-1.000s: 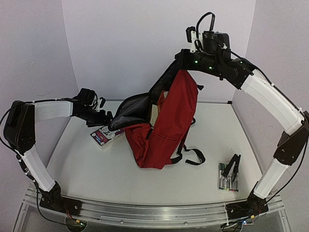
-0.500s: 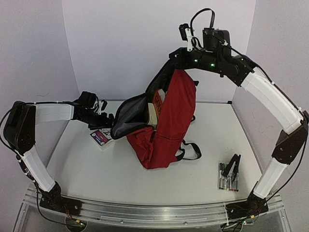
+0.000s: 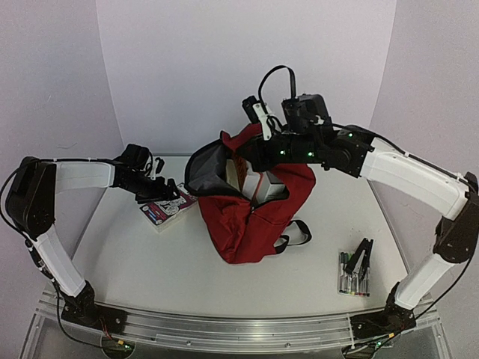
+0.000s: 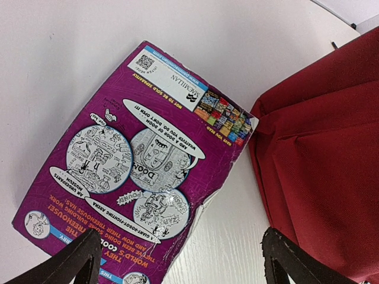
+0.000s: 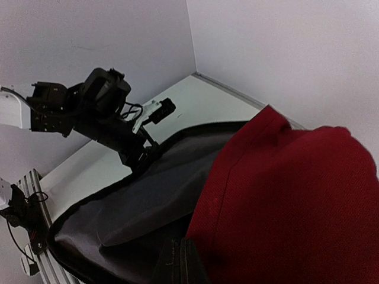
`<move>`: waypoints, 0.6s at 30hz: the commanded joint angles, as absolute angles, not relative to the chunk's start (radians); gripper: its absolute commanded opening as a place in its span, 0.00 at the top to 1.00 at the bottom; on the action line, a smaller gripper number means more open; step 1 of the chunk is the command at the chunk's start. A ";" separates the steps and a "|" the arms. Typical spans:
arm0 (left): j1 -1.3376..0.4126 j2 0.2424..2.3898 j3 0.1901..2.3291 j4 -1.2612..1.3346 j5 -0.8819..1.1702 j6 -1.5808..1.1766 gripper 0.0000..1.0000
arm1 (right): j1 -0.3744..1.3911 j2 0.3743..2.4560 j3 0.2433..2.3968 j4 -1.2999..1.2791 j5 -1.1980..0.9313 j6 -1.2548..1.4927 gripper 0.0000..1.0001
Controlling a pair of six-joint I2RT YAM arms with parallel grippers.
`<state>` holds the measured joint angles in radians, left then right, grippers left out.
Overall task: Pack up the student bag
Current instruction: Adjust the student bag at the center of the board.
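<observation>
Student bag (image 3: 254, 224): dark-red fabric backpack with black lining; base resting mid-desk, top lifted and mouth gaping toward the left; a pale, book-like edge shows inside; black straps trail on its right.
Right gripper (image 3: 251, 153): closed tight on the bag's upper rim, holding it up.
Left gripper (image 4: 180, 266): fingers spread wide, poised over a purple comic-style paperback (image 4: 136, 171), holding nothing.
Paperback: flat on the white desk (image 3: 150, 262), just beside the bag's left side.
Marker set (image 3: 352, 275): near right of desk, well apart from the bag, a black clip (image 3: 361, 258) lying on it.

Purple book (image 4: 136, 171) flat on white table (image 3: 150, 262) — markers (image 3: 348, 280) well apart
</observation>
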<state>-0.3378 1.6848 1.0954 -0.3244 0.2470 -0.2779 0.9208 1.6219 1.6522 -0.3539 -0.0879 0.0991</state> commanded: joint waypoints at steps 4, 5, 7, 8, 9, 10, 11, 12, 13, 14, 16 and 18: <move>-0.338 1.690 1.100 -0.316 0.212 -0.297 0.05 | 0.938 1.598 1.638 -0.304 -0.051 0.141 0.99; -0.337 1.691 1.101 -0.316 0.212 -0.299 0.05 | 0.938 1.591 1.640 -0.298 -0.042 0.142 0.94; -0.335 1.692 1.104 -0.317 0.213 -0.305 0.04 | 0.939 1.581 1.643 -0.285 -0.031 0.145 0.75; -0.333 1.693 1.106 -0.320 0.214 -0.307 0.04 | 0.938 1.578 1.646 -0.281 -0.025 0.147 0.68; -0.332 1.691 1.107 -0.321 0.215 -0.310 0.04 | 0.938 1.575 1.649 -0.278 -0.017 0.149 0.65; -0.332 1.689 1.108 -0.320 0.216 -0.312 0.04 | 0.937 1.573 1.652 -0.276 -0.007 0.150 0.62; -0.330 1.687 1.109 -0.321 0.216 -0.313 0.04 | 0.938 1.571 1.654 -0.276 -0.002 0.150 0.58; -0.329 1.686 1.108 -0.321 0.217 -0.313 0.04 | 0.938 1.569 1.655 -0.276 0.005 0.148 0.56; -0.328 1.684 1.108 -0.321 0.219 -0.312 0.04 | 0.938 1.568 1.655 -0.276 0.027 0.143 0.56; -0.327 1.684 1.109 -0.321 0.219 -0.310 0.04 | 0.938 1.567 1.654 -0.275 0.038 0.139 0.58; -0.323 1.685 1.111 -0.324 0.220 -0.308 0.04 | 0.937 1.569 1.652 -0.275 0.061 0.134 0.69; -0.321 1.690 1.114 -0.326 0.222 -0.307 0.04 | 0.938 1.576 1.647 -0.275 0.084 0.133 0.80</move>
